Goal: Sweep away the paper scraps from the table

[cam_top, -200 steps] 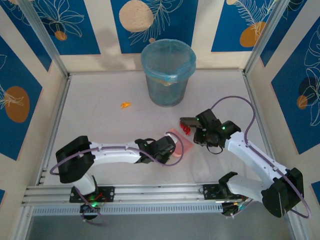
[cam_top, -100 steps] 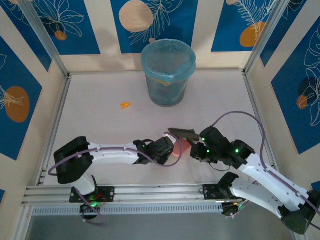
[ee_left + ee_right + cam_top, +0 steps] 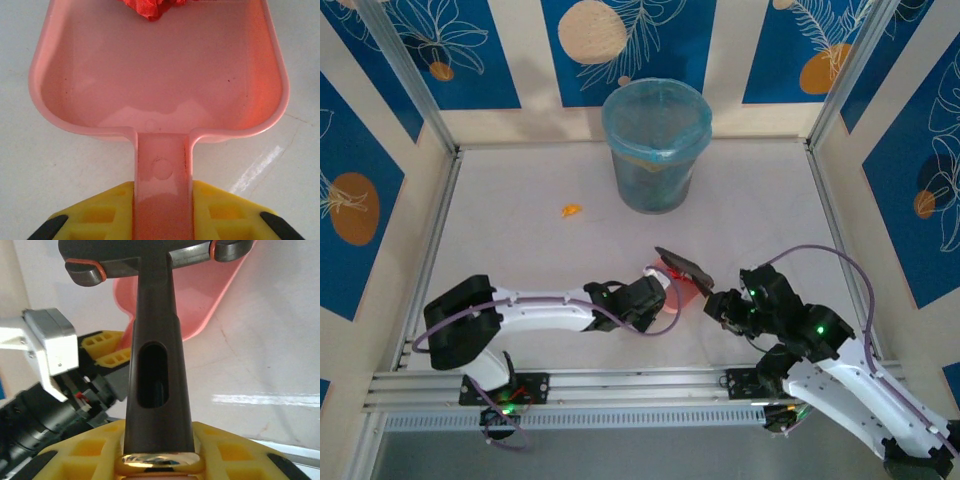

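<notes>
My left gripper [image 3: 650, 298] [image 3: 162, 215] is shut on the handle of a pink dustpan [image 3: 678, 296] [image 3: 160, 75] that lies flat on the table [image 3: 520, 250]. A red paper scrap [image 3: 150, 7] sits at the pan's far lip. Across the pan's mouth lies the head of a dark brush [image 3: 682, 265] [image 3: 155, 365], and my right gripper [image 3: 725, 303] [image 3: 157, 450] is shut on its handle. The brush head [image 3: 145, 255] hides part of the pan [image 3: 200, 295] in the right wrist view. One orange scrap [image 3: 571, 209] lies alone, far left of the pan.
A blue-lined bin [image 3: 655, 145] stands at the back centre of the table. Aluminium rails [image 3: 620, 385] edge the table on all sides. The right arm's cable [image 3: 840, 265] loops over the near right area.
The right arm drew back toward the near edge, dragging the brush left and nearer over the pan's mouth. The red scrap went with it to the pan. The left gripper barely moved.
</notes>
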